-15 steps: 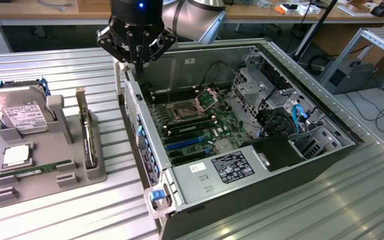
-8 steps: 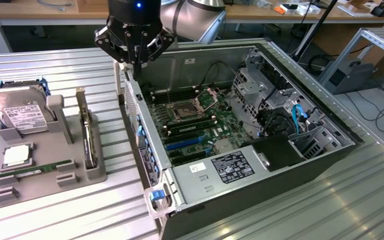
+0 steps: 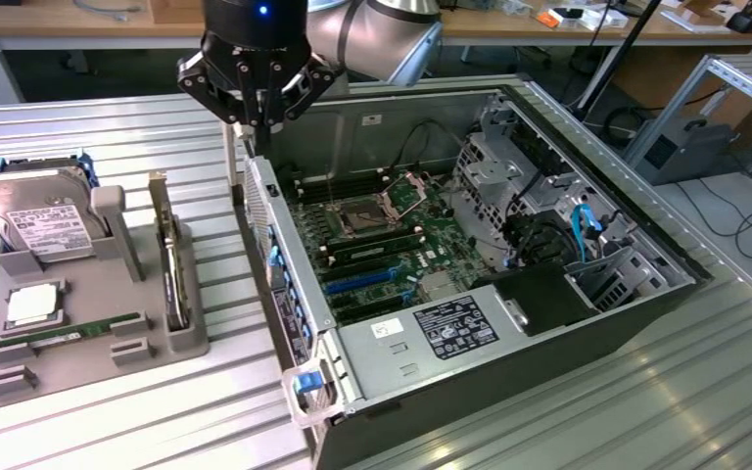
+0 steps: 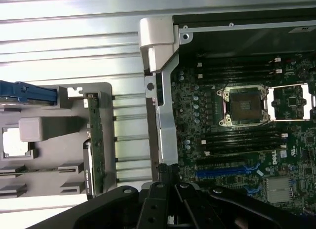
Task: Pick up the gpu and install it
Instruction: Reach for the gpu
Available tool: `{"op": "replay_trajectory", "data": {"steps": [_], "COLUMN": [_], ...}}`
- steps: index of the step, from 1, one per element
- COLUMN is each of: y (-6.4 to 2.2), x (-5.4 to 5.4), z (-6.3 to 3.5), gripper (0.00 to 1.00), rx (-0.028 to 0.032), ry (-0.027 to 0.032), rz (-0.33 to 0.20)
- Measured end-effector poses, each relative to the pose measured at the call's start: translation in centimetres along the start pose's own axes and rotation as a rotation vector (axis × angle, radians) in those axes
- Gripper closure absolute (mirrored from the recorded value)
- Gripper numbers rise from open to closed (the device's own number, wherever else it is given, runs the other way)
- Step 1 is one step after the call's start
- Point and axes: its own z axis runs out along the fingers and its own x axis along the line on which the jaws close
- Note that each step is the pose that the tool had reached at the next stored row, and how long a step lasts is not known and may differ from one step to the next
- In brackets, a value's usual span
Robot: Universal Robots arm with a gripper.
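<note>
claw (image 3: 256, 125) is hanging fully closed, gripping nothing, right over the rear wall of the open PC case (image 3: 396, 377), on the side facing the tray (image 3: 89, 367)

gpu (image 3: 167, 259) is standing on its long edge in a slot of that gray tray, just beside the case and apart from the claw

tray is sitting on the slatted metal desk (image 3: 115, 127), toward the desk's edge at the exterior view's left. It's also carrying a hard drive (image 3: 43, 230) standing upright at its far end, a RAM stick (image 3: 70, 336) standing on its long edge and a square chip (image 3: 32, 304)

wrist view is showing the closed claw tips over the case wall, between the gpu's tray and the motherboard (image 3: 390, 240)
</note>
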Motion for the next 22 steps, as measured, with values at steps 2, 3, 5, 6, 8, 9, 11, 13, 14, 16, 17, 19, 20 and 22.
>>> {"op": "replay_trajectory", "data": {"steps": [2, 3, 5, 6, 8, 9, 11, 13, 14, 16, 17, 19, 20, 22], "y": [-0.01, -0.02, -0.04, -0.04, -0.05, -0.06, -0.08, -0.10, -0.11, -0.12, -0.13, -0.14, -0.15, -0.16], "x": [0.1, 0.2, 0.4, 0.5, 0.7, 0.8, 1.1, 1.3, 1.4, 1.6, 1.7, 1.8, 2.0, 2.1], "z": [0.00, -0.01, -0.01, -0.02, -0.02, -0.02, -0.03, -0.03, -0.04, -0.04, -0.05, -0.05, -0.05, -0.06], "gripper": [0.89, 0.89, 0.89, 0.89, 0.89, 0.89, 0.89, 0.89, 0.89, 0.89, 0.89, 0.89, 0.89, 0.89], "rx": [0.0000, 0.0000, 0.0000, 0.0000, 0.0000, 0.0000, 0.0000, -0.0001, 0.0000, 0.0000, 0.0000, 0.0000, 0.0000, 0.0000], "ry": [0.0000, 0.0000, 0.0000, 0.0000, 0.0000, 0.0000, 0.0000, -0.0001, 0.0000, 0.0000, 0.0000, 0.0000, 0.0001, 0.0000], "rz": [0.000, 0.000, 0.000, 0.000, 0.000, 0.000, 0.000, 0.000, 0.000, 0.000, 0.000, 0.000, 0.000, 0.000]}}
